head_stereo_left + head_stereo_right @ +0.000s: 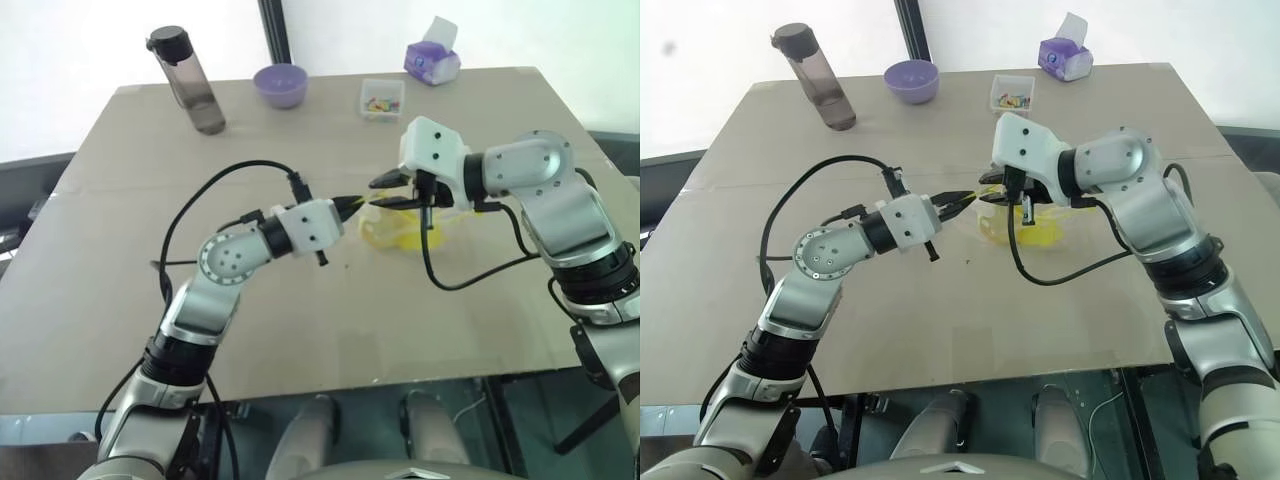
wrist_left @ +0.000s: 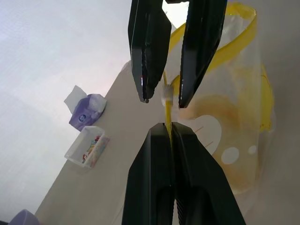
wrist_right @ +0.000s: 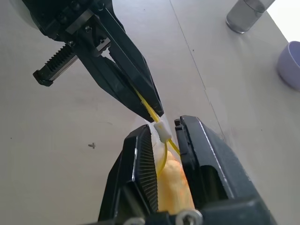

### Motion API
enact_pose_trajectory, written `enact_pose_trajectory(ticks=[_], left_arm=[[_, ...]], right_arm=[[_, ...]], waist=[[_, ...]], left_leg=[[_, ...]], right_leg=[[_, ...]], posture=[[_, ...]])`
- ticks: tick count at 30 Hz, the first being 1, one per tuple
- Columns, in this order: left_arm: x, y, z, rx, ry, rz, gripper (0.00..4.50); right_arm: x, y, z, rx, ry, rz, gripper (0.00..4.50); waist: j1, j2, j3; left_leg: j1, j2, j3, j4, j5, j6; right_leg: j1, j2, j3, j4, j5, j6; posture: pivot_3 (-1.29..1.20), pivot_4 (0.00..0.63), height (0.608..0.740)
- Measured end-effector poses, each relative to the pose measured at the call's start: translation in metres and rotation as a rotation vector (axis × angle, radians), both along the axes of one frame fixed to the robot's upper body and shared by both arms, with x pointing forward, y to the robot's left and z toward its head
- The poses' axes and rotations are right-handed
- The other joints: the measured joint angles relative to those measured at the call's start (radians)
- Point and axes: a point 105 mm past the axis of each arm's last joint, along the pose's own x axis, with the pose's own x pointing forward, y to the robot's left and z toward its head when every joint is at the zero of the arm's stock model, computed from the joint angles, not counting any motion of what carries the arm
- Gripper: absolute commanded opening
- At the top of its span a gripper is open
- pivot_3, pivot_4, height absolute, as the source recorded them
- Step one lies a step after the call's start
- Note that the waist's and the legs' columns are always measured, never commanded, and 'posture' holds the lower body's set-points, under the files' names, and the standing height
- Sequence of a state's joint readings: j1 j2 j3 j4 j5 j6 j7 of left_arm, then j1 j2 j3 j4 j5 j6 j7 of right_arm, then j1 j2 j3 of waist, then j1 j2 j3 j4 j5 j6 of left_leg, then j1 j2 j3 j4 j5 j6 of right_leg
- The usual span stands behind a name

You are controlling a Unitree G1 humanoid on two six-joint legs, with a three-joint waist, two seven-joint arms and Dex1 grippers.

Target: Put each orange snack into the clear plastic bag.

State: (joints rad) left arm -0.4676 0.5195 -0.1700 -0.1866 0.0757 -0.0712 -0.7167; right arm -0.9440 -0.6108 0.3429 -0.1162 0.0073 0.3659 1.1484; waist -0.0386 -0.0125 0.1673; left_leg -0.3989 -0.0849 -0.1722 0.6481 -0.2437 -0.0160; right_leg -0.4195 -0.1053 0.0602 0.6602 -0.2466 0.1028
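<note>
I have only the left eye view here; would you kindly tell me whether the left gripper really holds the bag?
Observer: Yes, the left gripper is shut on the clear plastic bag's yellow seal strip.
Operator: And the right gripper?
Observer: Open, its fingers either side of the strip's white slider.
Operator: Where is the snack?
Observer: The orange snack lies inside the bag, under the strip.

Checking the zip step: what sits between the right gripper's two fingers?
In the right wrist view, the white zip slider on the clear plastic bag's yellow seal strip, between the right gripper's fingers.
</note>
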Motion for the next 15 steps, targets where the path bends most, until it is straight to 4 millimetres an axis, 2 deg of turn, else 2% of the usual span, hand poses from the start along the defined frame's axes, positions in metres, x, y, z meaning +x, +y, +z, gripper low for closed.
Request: enact_pose_trajectory(ticks=[3, 7, 15], left_arm=[[0.0000, 0.0000, 0.0000, 0.000, 0.000, 0.000, 0.00], [-0.0001, 0.0000, 0.0001, 0.000, -0.001, 0.000, 0.00], [0.0000, 0.0000, 0.0001, 0.000, -0.001, -0.001, 0.00]], right_arm=[[0.0006, -0.0020, 0.0001, -0.006, -0.003, -0.007, 1.11], [0.0003, -0.0023, -0.0001, -0.008, 0.000, -0.004, 0.09], [-0.0004, -0.0031, -0.0013, -0.015, 0.006, -0.001, 0.09]], waist=[[0.000, 0.000, 0.000], [-0.001, 0.000, 0.000], [-0.001, 0.000, 0.000]], left_leg=[[0.000, 0.000, 0.000, 0.000, 0.000, 0.000], [0.000, 0.000, 0.000, 0.000, 0.000, 0.000], [0.000, 0.000, 0.000, 0.000, 0.000, 0.000]], right_leg=[[0.000, 0.000, 0.000, 0.000, 0.000, 0.000], [0.000, 0.000, 0.000, 0.000, 0.000, 0.000], [0.000, 0.000, 0.000, 0.000, 0.000, 0.000]], posture=[[0.00, 0.150, 0.740], [0.00, 0.150, 0.740], [0.00, 0.150, 0.740]])
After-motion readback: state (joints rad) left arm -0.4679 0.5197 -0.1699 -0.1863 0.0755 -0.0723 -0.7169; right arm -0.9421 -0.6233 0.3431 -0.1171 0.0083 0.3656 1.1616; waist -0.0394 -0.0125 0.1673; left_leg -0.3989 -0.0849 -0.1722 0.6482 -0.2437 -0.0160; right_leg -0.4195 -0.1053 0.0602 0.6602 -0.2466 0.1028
